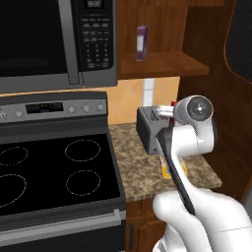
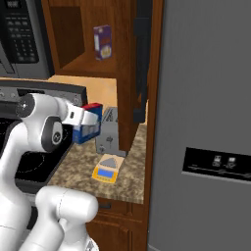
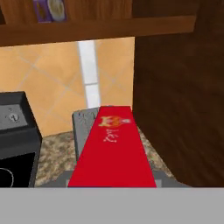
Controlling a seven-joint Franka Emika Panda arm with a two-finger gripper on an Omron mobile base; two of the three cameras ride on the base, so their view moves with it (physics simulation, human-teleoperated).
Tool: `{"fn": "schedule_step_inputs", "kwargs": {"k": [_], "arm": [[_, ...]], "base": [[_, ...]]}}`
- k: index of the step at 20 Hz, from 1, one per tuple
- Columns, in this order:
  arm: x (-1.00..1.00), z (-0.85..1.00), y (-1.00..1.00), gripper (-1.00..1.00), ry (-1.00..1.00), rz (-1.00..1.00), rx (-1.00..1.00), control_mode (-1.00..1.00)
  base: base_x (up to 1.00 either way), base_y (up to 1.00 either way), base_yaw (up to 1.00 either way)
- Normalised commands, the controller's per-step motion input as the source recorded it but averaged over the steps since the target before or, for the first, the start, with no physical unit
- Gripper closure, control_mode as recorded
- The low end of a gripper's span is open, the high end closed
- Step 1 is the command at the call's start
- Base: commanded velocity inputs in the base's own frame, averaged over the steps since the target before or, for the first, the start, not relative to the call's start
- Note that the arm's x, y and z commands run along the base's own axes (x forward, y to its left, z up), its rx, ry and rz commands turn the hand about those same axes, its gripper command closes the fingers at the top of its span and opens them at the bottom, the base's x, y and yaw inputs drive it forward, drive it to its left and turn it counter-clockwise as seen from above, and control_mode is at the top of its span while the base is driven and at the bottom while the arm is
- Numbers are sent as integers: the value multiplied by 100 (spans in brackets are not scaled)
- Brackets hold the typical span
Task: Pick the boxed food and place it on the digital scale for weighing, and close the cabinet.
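My gripper [image 2: 91, 121] is shut on the boxed food [image 2: 87, 128], a blue box with a red top band, and holds it in the air above the counter. In the hand view its red top [image 3: 112, 148] runs up the middle. The digital scale [image 2: 107, 169], yellow-orange with a grey plate and a blue display, lies on the granite counter below and to the right of the box, in front of the toaster. The cabinet [image 2: 73, 44] stands open; its door [image 2: 142, 59] swings out edge-on, with the dark panel [image 1: 241, 39] at the far right of the left base view.
A grey toaster [image 2: 109, 131] stands just behind the scale, close to the held box. A slim purple box [image 2: 102, 42] sits on the cabinet shelf. Microwave [image 1: 49, 39] and black stove [image 1: 54, 167] are on the left, a grey fridge [image 2: 206, 122] on the right.
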Motion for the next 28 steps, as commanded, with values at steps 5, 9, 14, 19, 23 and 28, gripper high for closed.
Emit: {"fn": "schedule_step_inputs", "kwargs": {"k": [5,9,14,19,23,28], "arm": [[7,-24,10,100,0,-54,2,-100],[8,-11,0,100,0,-44,8,-100],[14,-7,-1,100,9,-27,0,-100],[13,-12,-5,100,16,-3,0,-100],[9,-17,-14,100,9,-2,0,-100],[2,-19,-16,100,0,-9,-1,-100]], "base": [[0,0,0],[0,0,0],[0,0,0],[0,0,0],[0,0,0],[0,0,0]]}}
